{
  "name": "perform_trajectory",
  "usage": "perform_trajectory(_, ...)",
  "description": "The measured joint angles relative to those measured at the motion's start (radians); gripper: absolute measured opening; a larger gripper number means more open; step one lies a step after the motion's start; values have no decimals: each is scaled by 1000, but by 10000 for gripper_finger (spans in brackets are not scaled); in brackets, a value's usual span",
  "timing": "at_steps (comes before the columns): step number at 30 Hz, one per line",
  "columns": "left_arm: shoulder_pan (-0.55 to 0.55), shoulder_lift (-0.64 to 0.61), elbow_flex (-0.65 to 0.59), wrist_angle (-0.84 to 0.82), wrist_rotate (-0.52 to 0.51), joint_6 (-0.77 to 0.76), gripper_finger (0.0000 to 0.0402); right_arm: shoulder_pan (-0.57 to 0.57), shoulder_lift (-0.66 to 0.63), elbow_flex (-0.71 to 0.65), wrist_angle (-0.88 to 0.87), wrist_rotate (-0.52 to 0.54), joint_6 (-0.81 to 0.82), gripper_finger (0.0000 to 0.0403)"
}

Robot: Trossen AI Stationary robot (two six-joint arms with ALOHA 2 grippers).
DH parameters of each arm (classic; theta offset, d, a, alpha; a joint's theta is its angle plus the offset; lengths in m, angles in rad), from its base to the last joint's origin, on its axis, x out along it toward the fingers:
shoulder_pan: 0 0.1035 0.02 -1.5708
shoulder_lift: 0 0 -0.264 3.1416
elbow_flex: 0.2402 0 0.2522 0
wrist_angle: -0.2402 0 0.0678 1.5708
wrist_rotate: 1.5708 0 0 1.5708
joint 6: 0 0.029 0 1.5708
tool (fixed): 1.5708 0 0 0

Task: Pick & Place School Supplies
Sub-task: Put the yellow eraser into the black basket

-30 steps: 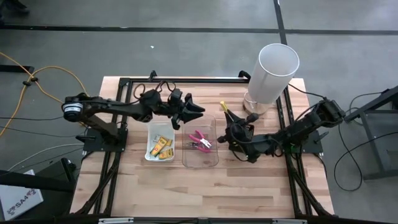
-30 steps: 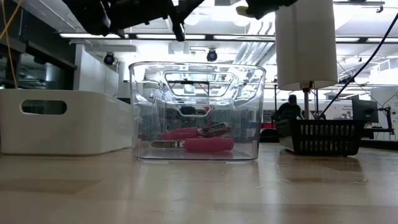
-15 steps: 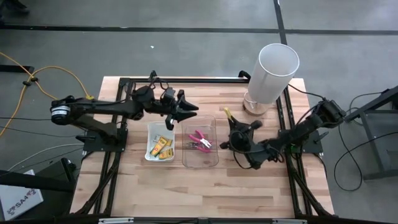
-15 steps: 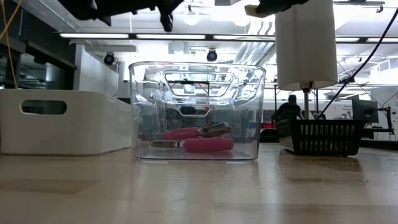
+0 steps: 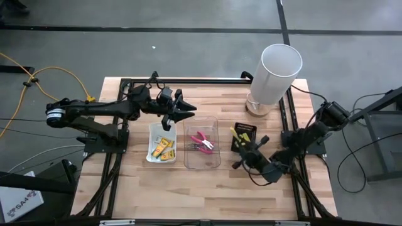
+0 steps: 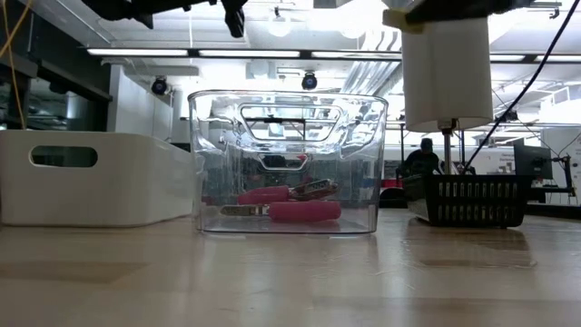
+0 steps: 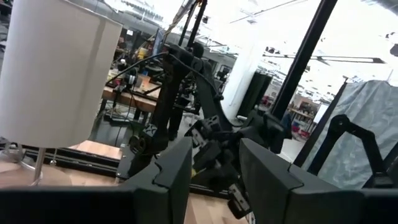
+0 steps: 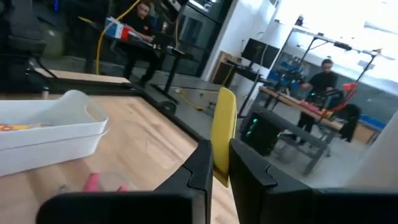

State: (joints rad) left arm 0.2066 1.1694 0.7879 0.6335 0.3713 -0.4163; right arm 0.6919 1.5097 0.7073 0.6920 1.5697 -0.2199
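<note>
Both arms raised above the table; right gripper carrying a yellow stick.

High view: left gripper (image 5: 186,110) hovers empty, fingers partly spread, beyond the white tray (image 5: 161,144) of yellow boxes (image 5: 162,149); pink-handled pliers (image 5: 201,141) lie in the clear tray (image 5: 203,161).
Right wrist view: right gripper (image 8: 220,163) is clamped on the upright yellow stick (image 8: 222,134).

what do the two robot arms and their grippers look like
Both arms are black or very dark, built of slim jointed links with thin dark cables running along them. The left arm has a round silver-and-black joint cap near its base. The left gripper and right gripper each end in two flat, angular black fingers, matte and blocky, with stepped inner edges.
</note>
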Motion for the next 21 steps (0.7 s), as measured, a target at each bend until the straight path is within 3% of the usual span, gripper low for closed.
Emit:
perform_trajectory(5,-8,0,0,1,-2,-10,131,37,0,-93,0,-15,177,31)
perform_trajectory(12,-33,0,0,2,-3,-10,131,36,0,-202,-73,-239,493,31)
perform_trajectory(16,-44,0,0,2,-4,-10,131,-25,-20,-201,-356,-442,770,31)
perform_trajectory(21,-55,0,0,2,-6,-10,131,-128,-109,-153,-887,-750,1175,31)
